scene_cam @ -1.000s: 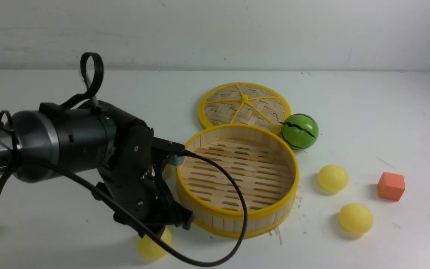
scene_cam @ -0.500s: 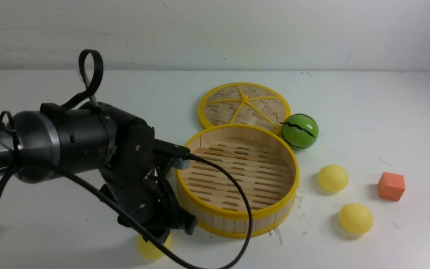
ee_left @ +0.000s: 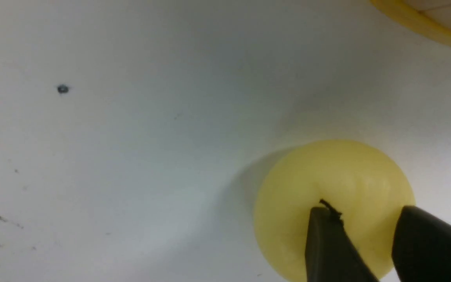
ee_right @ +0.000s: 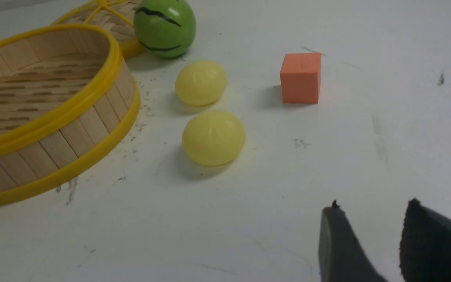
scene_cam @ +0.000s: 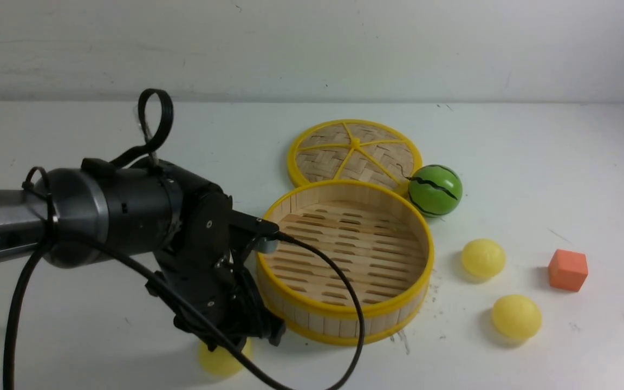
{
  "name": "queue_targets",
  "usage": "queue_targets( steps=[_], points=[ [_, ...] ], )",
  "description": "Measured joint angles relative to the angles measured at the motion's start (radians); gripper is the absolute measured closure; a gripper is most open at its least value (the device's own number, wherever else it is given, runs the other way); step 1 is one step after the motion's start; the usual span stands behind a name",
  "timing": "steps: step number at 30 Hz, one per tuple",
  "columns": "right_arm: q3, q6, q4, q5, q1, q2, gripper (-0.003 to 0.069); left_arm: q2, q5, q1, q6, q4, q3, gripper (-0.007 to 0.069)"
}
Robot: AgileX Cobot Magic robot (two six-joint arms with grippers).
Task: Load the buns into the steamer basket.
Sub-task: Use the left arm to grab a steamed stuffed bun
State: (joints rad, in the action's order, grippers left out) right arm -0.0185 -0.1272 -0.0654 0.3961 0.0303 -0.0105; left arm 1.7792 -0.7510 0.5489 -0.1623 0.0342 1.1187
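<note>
Centre the left gripper point(ee_left: 364, 213) over the near bun point(ee_left: 327, 172) before descending; seen from the wrist, sits toward one edge of it rather than over the middle. Widen the jaws first: parted now and empty, but judged narrower than the bun, allowing for perspective. Lower until the fingertips straddle the widest part, then close gently; expect a slip sideways under an off-centre squeeze. Lift clear of the yellow rim of the basket point(scene_cam: 344, 313) before crossing, and release low over the slatted floor to limit rolling.

Reaches in low from the left, wrist bent steeply down, fingers aimed at the table point(scene_cam: 507, 162) just beside the basket's near-left wall. Hovers over the near bun; contact with it cannot be told. Bun location: on the table, near the basket wall, outside it.

Right gripper point(ee_right: 373, 205): parted, empty, above bare table, well apart from the second bun point(scene_cam: 483, 258) and third bun point(scene_cam: 516, 317), both on the table right of the basket.
</note>
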Motion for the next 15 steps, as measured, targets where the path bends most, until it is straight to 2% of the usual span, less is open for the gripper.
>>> queue_targets(
  steps=[5, 8, 11, 15],
  points=[
    [0.0, 0.0, 0.0, 0.0, 0.0, 0.0, 0.042, 0.003, 0.01, 0.0, 0.0, 0.007, 0.0, 0.0407],
    [0.0, 0.0, 0.0, 0.0, 0.0, 0.0, 0.042, 0.011, 0.009, 0.0, 0.001, 0.007, 0.0, 0.0471],
    [0.0, 0.0, 0.0, 0.0, 0.0, 0.0, 0.042, 0.012, -0.001, 0.0, 0.001, 0.01, 0.002, 0.0606],
    [0.0, 0.0, 0.0, 0.0, 0.0, 0.0, 0.042, 0.01, -0.025, 0.0, 0.001, 0.03, 0.006, 0.0638]
  ],
)
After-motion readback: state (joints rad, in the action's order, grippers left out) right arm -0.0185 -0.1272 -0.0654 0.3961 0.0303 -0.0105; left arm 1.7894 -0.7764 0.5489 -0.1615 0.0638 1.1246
